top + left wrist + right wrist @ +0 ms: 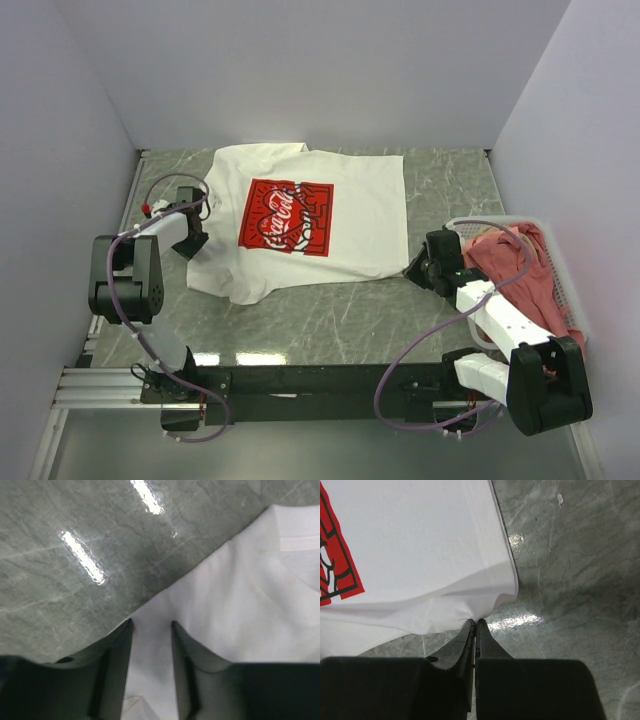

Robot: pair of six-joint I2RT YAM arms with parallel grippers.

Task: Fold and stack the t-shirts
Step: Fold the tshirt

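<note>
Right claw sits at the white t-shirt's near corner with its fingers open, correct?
Not open. The right claw is shut, pinching the white t-shirt at its near corner. The right wrist view shows its fingers pressed together on the cloth.

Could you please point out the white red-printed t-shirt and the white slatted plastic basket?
White red-printed cloth t-shirt (pixel 365 215): top external view, plain cloth beside the print.
White slatted plastic basket (pixel 563 285): top external view, its slatted outer wall.

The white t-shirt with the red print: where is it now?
Top view: the white t-shirt lies spread on the table, between the left pincer and the right pincer, left of the white basket.
</note>
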